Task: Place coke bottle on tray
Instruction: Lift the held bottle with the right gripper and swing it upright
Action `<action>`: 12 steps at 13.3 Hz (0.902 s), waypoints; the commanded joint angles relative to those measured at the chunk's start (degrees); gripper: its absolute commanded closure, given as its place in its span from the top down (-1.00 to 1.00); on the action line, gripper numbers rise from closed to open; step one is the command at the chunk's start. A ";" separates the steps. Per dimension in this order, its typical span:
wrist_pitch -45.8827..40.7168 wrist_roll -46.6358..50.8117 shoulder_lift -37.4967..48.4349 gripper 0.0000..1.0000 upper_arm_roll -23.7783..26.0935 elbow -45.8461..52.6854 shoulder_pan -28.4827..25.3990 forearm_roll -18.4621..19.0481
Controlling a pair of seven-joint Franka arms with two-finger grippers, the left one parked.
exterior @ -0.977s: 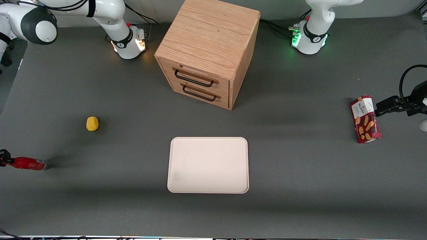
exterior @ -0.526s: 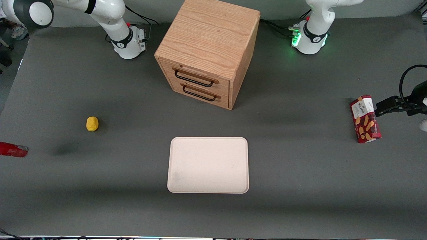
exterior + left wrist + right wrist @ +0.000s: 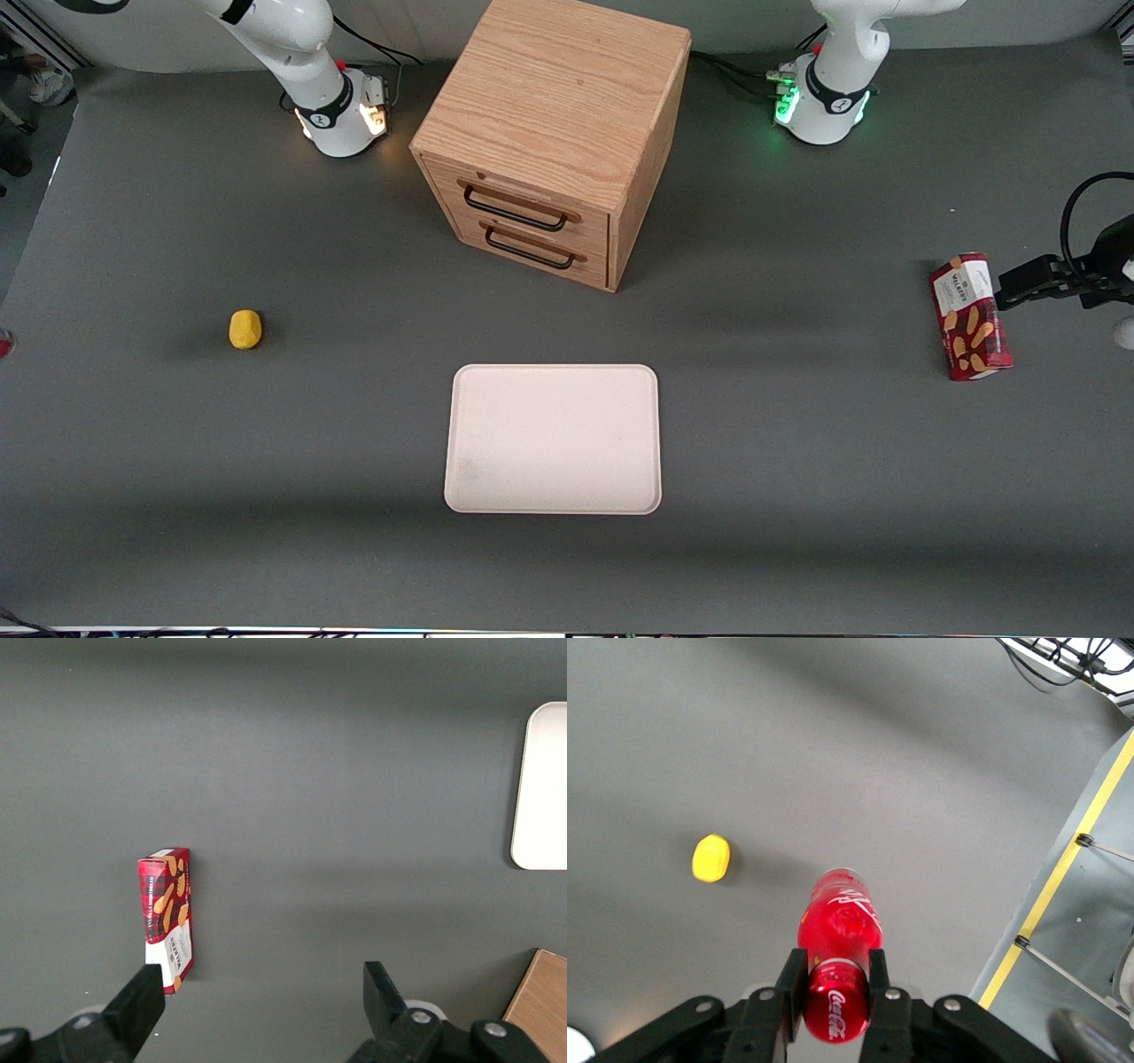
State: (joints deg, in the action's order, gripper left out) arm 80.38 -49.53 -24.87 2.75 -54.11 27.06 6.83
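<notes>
My right gripper (image 3: 834,981) is shut on the coke bottle (image 3: 840,920), a slim red bottle with white lettering. One black finger presses each side of it, and it hangs high above the grey table. In the front view only a red sliver of the bottle (image 3: 3,344) shows at the picture's edge, at the working arm's end of the table; the gripper itself is outside that view. The pale cream tray (image 3: 554,439) lies flat mid-table, nearer the front camera than the cabinet, with nothing on it. Its corner also shows in the left wrist view (image 3: 542,788).
A small yellow lump (image 3: 245,329) lies on the table between bottle and tray, and shows below the gripper (image 3: 710,858). A wooden two-drawer cabinet (image 3: 549,133) stands mid-table. A red wafer box (image 3: 970,316) lies at the parked arm's end. The table edge (image 3: 1063,868) is close to the gripper.
The bottle, held in the gripper, has risen off the table and slid out of the front view toward the working arm's end. Its shadow on the table has faded.
</notes>
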 commanded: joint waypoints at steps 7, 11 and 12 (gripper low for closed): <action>-4.43 6.95 5.71 -1.00 -4.86 -1.53 -16.22 0.03; -5.41 27.51 5.89 -1.00 -4.95 -1.53 -30.54 -2.26; -5.41 33.04 5.71 -1.00 -4.95 -1.44 -33.97 -2.26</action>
State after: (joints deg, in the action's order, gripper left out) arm 75.43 -24.92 -20.86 -0.61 -54.43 -1.16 5.56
